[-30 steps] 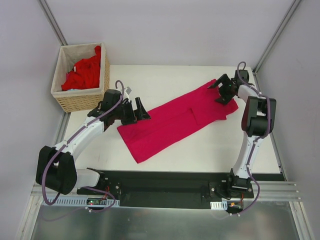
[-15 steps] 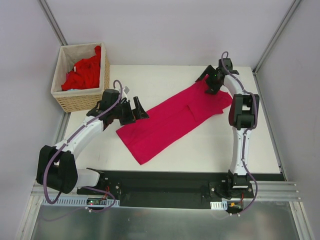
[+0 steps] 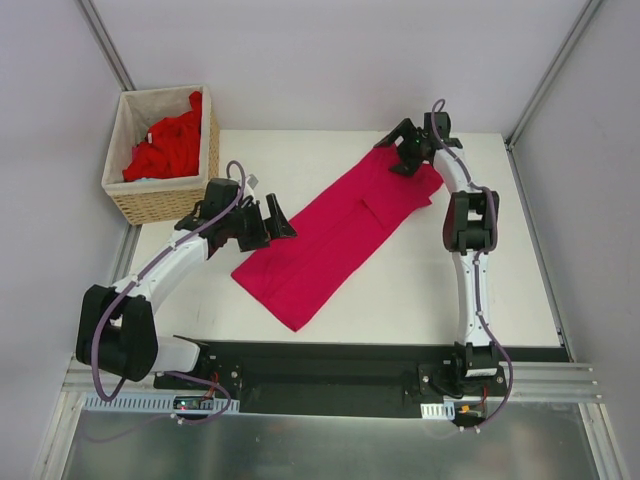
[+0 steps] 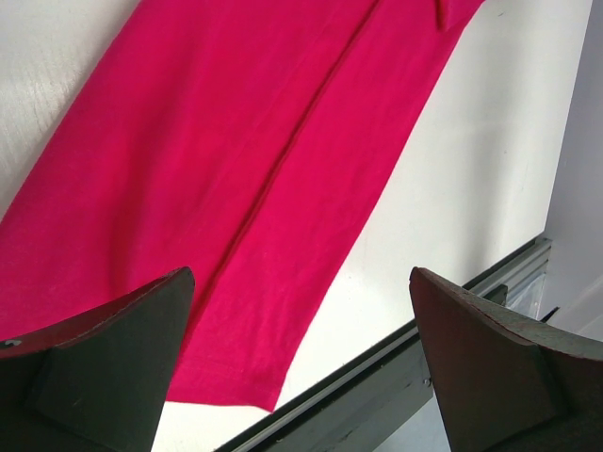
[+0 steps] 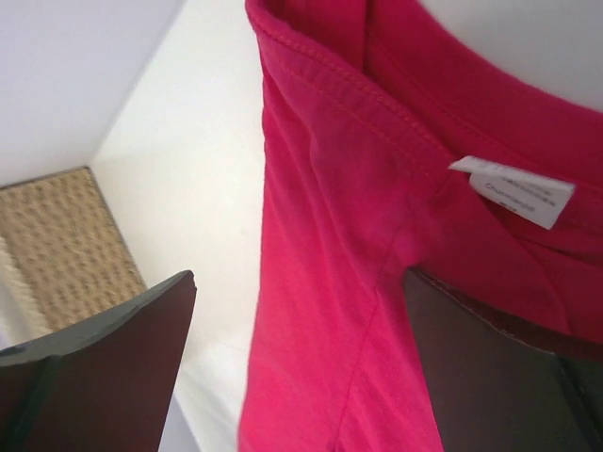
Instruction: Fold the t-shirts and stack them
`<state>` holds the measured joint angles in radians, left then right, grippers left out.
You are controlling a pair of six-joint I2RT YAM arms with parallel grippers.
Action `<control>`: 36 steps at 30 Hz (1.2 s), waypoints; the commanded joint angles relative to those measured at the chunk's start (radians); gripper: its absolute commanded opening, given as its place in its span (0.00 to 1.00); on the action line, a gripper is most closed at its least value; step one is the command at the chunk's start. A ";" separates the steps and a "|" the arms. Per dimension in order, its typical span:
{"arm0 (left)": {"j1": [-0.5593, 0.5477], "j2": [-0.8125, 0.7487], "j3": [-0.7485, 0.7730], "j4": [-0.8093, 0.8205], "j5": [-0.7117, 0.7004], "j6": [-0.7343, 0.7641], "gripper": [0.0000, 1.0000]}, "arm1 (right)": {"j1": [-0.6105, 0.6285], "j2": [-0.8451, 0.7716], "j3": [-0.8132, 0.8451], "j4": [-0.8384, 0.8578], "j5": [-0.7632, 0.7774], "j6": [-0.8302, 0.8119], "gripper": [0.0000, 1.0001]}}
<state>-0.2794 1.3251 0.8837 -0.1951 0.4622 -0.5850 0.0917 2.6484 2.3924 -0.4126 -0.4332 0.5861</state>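
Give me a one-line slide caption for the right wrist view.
Open right gripper at the collar end of the magenta t-shirt, white neck label visible, wicker basket beyond.

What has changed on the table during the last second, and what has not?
The right gripper swung left and toward the far edge, jaws open throughout. The collar end of the magenta t-shirt shifted left with it, so the shirt lies steeper. Nothing was gripped or released. The left gripper, open, the basket and its red t-shirts stayed put.

t-shirt [image 3: 335, 240] lies on the table [image 3: 300, 160], more shirts [image 3: 165, 145] in the far-left basket [image 3: 160, 207].
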 commanded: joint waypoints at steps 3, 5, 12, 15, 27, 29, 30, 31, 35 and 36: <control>0.011 0.006 0.006 -0.003 -0.017 0.019 0.99 | 0.011 0.130 0.112 0.164 -0.068 0.187 0.96; 0.013 0.011 0.006 -0.003 -0.019 0.017 0.99 | 0.014 0.153 0.123 0.223 -0.073 0.239 0.96; 0.013 -0.015 0.006 0.005 -0.034 0.008 0.99 | 0.014 -0.058 -0.032 0.304 -0.061 0.153 0.96; 0.013 -0.068 0.004 0.008 -0.043 0.014 0.99 | 0.026 -0.291 -0.174 0.305 -0.041 0.049 0.96; 0.034 -0.285 0.037 -0.130 -0.109 0.051 0.99 | 0.357 -0.922 -0.792 0.069 0.071 -0.180 0.96; 0.055 -0.305 0.034 -0.156 -0.123 0.059 0.99 | 0.420 -0.991 -0.910 0.096 0.089 -0.175 0.96; 0.062 -0.323 0.031 -0.162 -0.125 0.062 0.99 | 0.440 -1.008 -0.939 0.101 0.109 -0.175 0.96; 0.071 -0.329 0.028 -0.168 -0.126 0.065 0.99 | 0.475 -1.022 -0.963 0.103 0.120 -0.177 0.96; 0.120 -0.352 0.005 -0.198 -0.149 0.060 0.99 | 0.569 -1.061 -1.052 0.101 0.174 -0.178 0.96; 0.140 -0.366 -0.003 -0.208 -0.160 0.051 0.99 | 0.589 -1.059 -1.075 0.100 0.195 -0.180 0.96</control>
<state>-0.1833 0.9974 0.8890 -0.3504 0.3527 -0.5407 0.6216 1.6009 1.3754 -0.2909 -0.3386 0.4305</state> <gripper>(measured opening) 0.991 0.966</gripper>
